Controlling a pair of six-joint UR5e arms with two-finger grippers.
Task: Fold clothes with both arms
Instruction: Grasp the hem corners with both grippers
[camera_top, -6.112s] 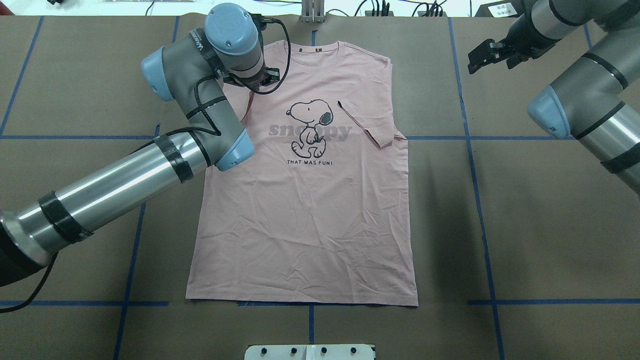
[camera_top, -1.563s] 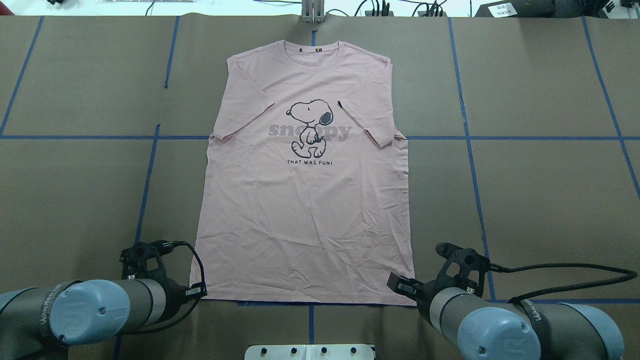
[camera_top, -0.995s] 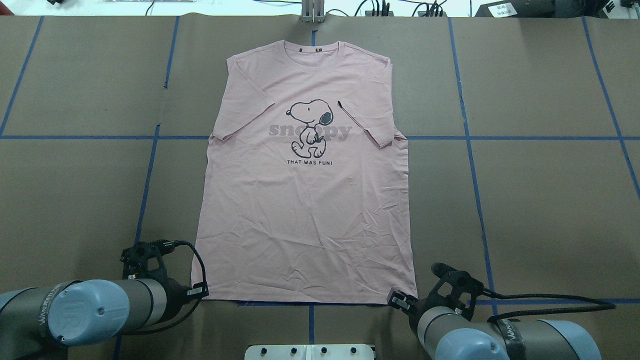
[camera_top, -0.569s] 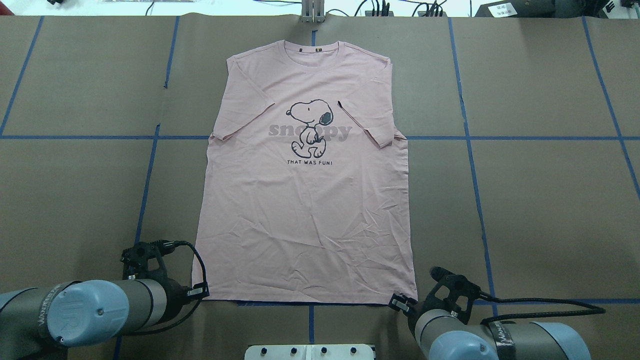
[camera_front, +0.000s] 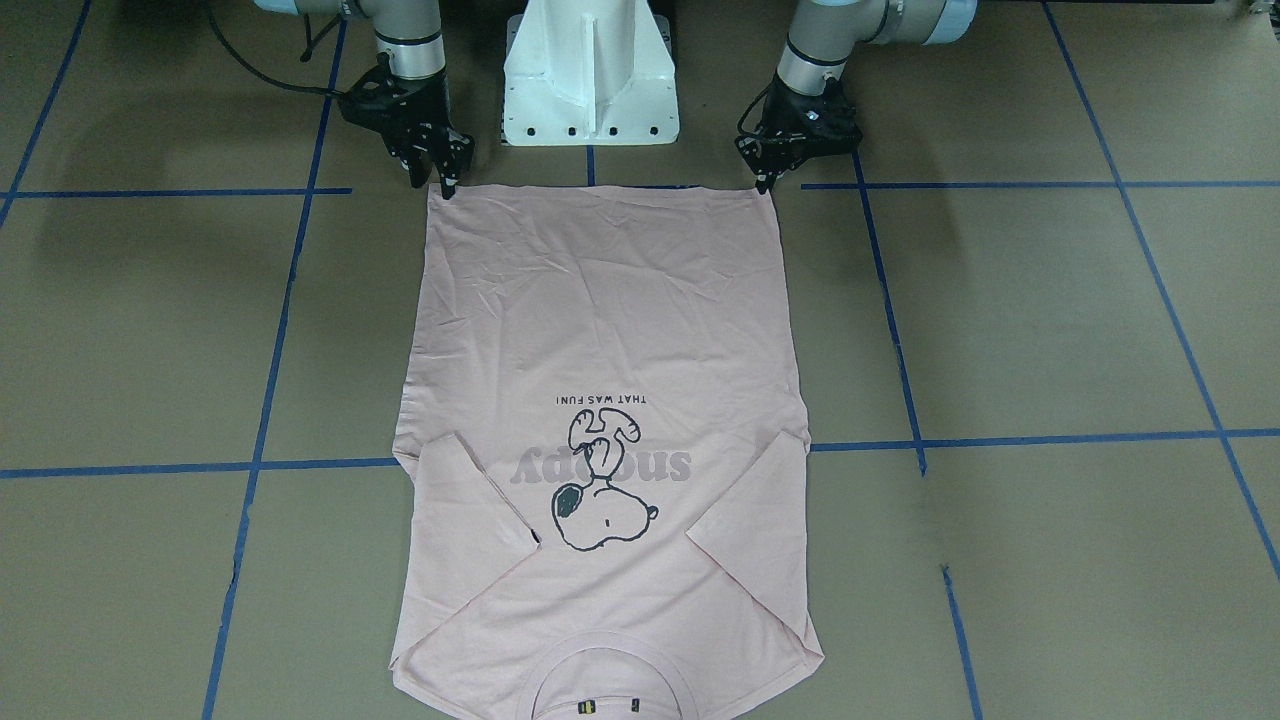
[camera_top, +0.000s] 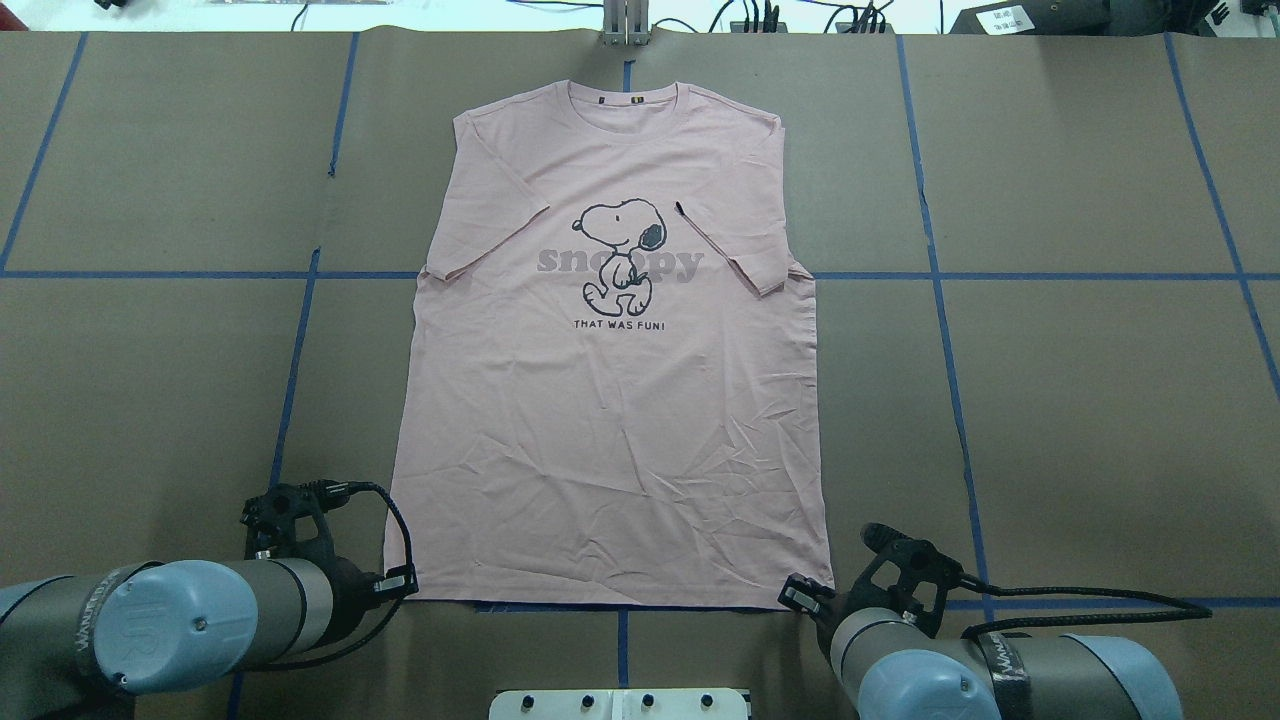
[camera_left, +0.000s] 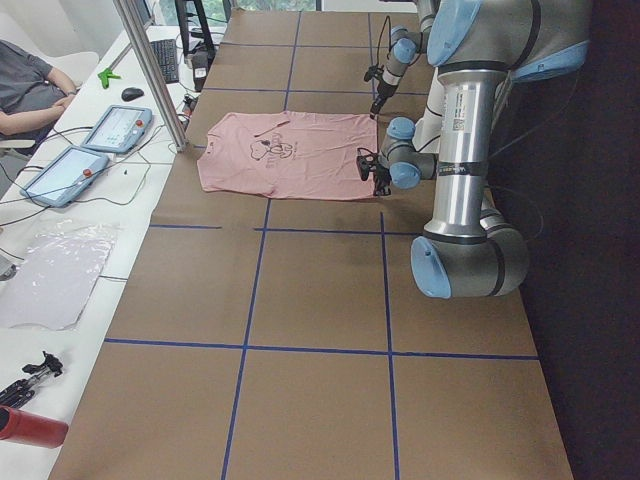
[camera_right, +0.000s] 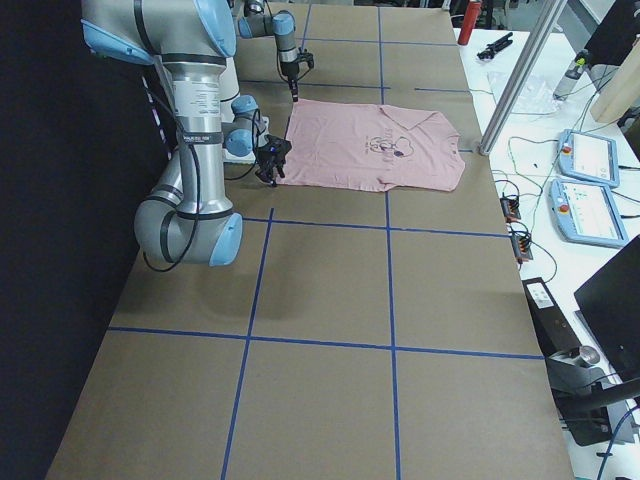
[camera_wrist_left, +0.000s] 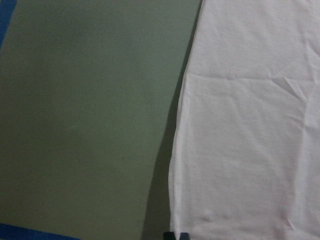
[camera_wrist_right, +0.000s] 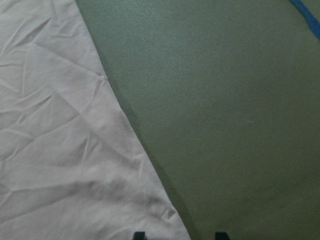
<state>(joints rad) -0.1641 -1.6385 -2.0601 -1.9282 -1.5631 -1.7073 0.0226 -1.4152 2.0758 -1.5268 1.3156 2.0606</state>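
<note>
The left end effector (camera_top: 400, 583) sits low at the near left corner of the hem, its fingertips (camera_wrist_left: 170, 235) drawn almost together, pinching the very corner of the cloth. The pale pink T-shirt (camera_top: 610, 400) lies flat and face up in the middle of the brown bench (camera_top: 1100, 400), collar at the far edge, hem nearest the robot. Both short sleeves are folded inward over the chest, flanking the cartoon dog (camera_top: 620, 250) and its grey lettering. Light creases run across the lower half. At the near right hem corner the right end effector (camera_top: 795, 595) is down by the bench with its fingers spread apart, the corner of the cloth lying between them.
</note>
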